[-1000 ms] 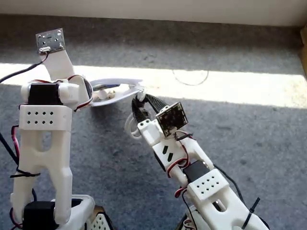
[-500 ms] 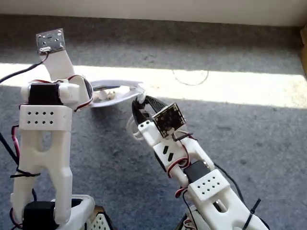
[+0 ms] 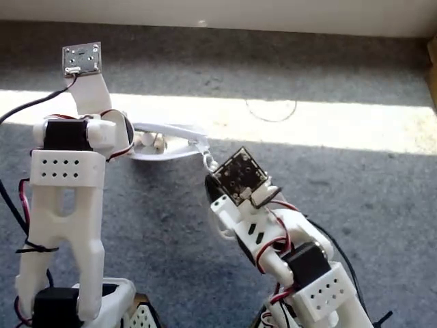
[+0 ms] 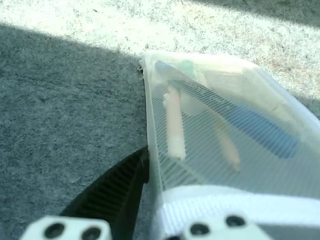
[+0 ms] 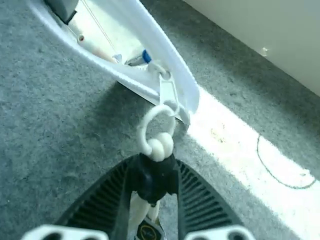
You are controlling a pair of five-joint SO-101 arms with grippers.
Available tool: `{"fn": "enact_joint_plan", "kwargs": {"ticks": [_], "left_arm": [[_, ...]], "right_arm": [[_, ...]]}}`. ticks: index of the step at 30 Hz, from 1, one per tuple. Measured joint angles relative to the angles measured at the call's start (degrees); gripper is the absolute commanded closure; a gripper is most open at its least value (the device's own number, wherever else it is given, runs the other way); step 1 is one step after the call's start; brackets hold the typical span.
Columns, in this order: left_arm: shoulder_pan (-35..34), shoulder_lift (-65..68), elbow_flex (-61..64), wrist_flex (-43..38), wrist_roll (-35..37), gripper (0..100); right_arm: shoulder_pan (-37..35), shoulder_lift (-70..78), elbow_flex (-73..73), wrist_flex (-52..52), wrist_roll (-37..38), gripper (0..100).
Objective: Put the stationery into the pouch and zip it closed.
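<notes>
High view, pouch: the pouch (image 3: 171,140) is held up above the grey carpet (image 3: 355,205), partly in the sunlit strip (image 3: 341,126), between my two arms.
High view, zip pull: the zip pull (image 3: 208,161) is sticking out from the pouch's end nearest the right arm (image 3: 273,239).
Left wrist view, left tool: the left tool (image 4: 152,192) is pinching the pouch's mesh wall at its edge, with the black finger (image 4: 117,192) pressing against it.
Left wrist view, stationery: I am seeing the stationery (image 4: 174,125) lying inside, a blue pen (image 4: 265,132) among it.
Right wrist view, right tool: the right tool (image 5: 152,175) is pressing together on the zip pull's cord, just below its knot (image 5: 160,146).
Right wrist view, pouch mouth: the mouth is gaping open, with the slider (image 5: 165,89) sitting near the corner.
</notes>
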Motion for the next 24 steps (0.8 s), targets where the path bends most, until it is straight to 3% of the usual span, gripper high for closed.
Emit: {"fn": "enact_joint_plan", "kwargs": {"ticks": [3, 10, 24], "left_arm": [[0.88, 0.0, 0.0, 0.0, -0.35, 95], [3.87, 0.0, 0.44, 0.09, -2.9, 75], [8.09, 0.09, -2.02, 0.09, -3.34, 75]], "right_arm": [[0.0, -5.19, 3.52, 1.32, 0.0, 99.4], [0.0, -17.23, 14.86, 1.41, 0.0, 99.4], [-0.09, -30.42, 24.97, 1.41, 0.44, 99.4]]}}
